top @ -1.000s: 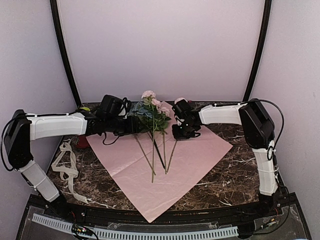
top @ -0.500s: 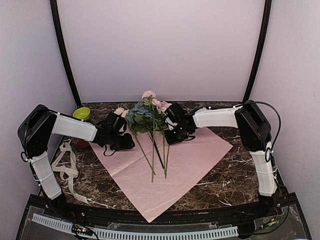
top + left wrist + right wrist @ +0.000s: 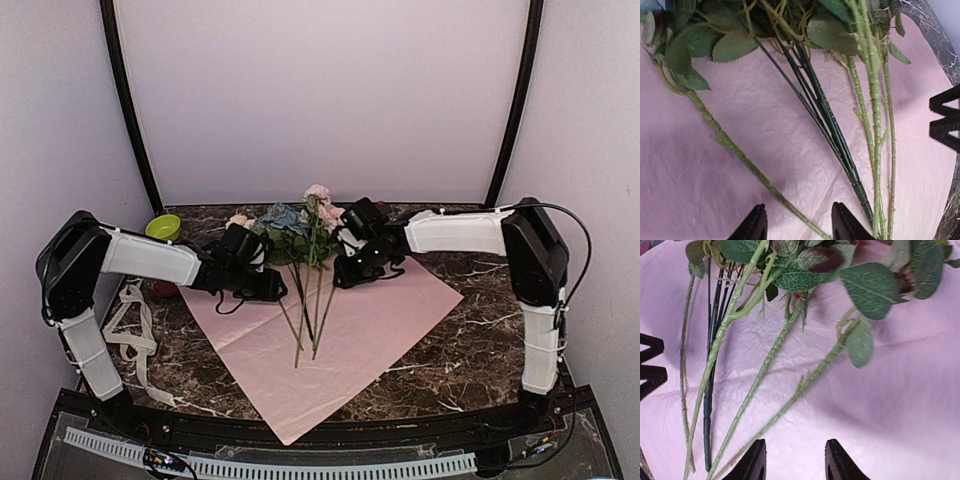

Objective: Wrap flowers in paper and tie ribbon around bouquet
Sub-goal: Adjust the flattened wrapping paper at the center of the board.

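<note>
The left gripper [image 3: 268, 288] rests low on the paper [image 3: 372, 322], at the left of the flowers [image 3: 303, 243]. In its wrist view the two fingers [image 3: 754, 226] stand apart. One pale green stem [image 3: 729, 144] runs slantwise down into the gap between them, but the gap is much wider than the stem, so I read this gripper as released, with nothing grasped. The right gripper [image 3: 350, 272] is on the other side of the bunch, also low over the paper. Its fingers [image 3: 836, 460] are parted too, with only pink paper between them and a thin stem [image 3: 762, 371] passing near the left one.

The flowers lie on the pink face of the sheet. Their heads are at the far corner, and the stems spread toward the near side, between the two grippers. I see pale pink roses and one dusty-blue bloom [image 3: 281, 217] among green leaves.

The paper is flat and unfolded on the marble table [image 3: 480, 350], turned like a diamond. The ribbon [image 3: 130, 335] lies in loose loops at the left of the table, off the paper. A green bowl [image 3: 163, 227] and a red cup [image 3: 164, 288] stand behind it.
</note>
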Controlling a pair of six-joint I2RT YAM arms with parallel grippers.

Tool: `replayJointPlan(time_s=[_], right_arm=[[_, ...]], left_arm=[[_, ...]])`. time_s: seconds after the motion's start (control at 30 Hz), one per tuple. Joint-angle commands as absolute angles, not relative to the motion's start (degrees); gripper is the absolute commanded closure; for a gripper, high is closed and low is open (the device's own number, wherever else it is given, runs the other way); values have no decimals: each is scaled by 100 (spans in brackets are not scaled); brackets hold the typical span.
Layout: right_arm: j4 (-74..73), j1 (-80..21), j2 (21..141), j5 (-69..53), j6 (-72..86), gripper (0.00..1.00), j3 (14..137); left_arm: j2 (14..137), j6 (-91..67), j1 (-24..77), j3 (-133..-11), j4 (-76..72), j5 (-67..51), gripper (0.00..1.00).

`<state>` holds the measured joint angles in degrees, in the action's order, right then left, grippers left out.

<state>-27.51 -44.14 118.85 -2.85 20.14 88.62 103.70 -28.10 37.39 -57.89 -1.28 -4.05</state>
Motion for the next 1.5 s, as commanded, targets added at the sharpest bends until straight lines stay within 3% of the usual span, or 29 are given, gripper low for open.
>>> replayJointPlan(time_s=[0.0,0.07,0.17,0.27,0.37,0.57,0.83,1.07,1.17,1.27,1.33,1.47], right_arm=[[-3102,-4091,10824,332,2128,56,8224],[-3454,-3842,10572,799,2187,49,7913],[-3797,-3259,10337,1358,2213,30,7428],[-3961,-2544,10251,1525,2212,2,7104],[-3882,-2023,10337,1299,1978,0,6920],[-3793,-1769,10635,1068,1811,4,6740],[-3387,-1754,10727,-347,1667,17,6433],[-2721,-1697,10425,-2004,1806,37,6285],[-2189,-1704,10417,-2908,2039,38,6190],[-2017,-1699,10485,-3053,2213,42,6230],[-2016,-1702,10525,-3159,2249,49,6295],[-2270,-1696,10434,-2887,2211,75,6417]], left_arm=[[9244,-2307,3653,-5547,352,-383,51],[8896,-2353,3466,-5331,655,-374,46],[8490,-2362,3065,-4968,1068,-123,35],[8211,-2516,2699,-4730,1476,91,27],[7913,-2713,2257,-4401,1550,6,23],[7719,-2914,1846,-3799,1455,-146,20],[8287,-3145,1796,-3214,843,-751,20],[8165,-3205,1892,-2987,550,-846,25],[8158,-3208,1973,-2924,335,-944,28],[8268,-3206,2040,-3001,264,-967,35],[8311,-3204,2113,-3051,236,-995,37],[8265,-3201,2175,-3097,254,-888,40]])
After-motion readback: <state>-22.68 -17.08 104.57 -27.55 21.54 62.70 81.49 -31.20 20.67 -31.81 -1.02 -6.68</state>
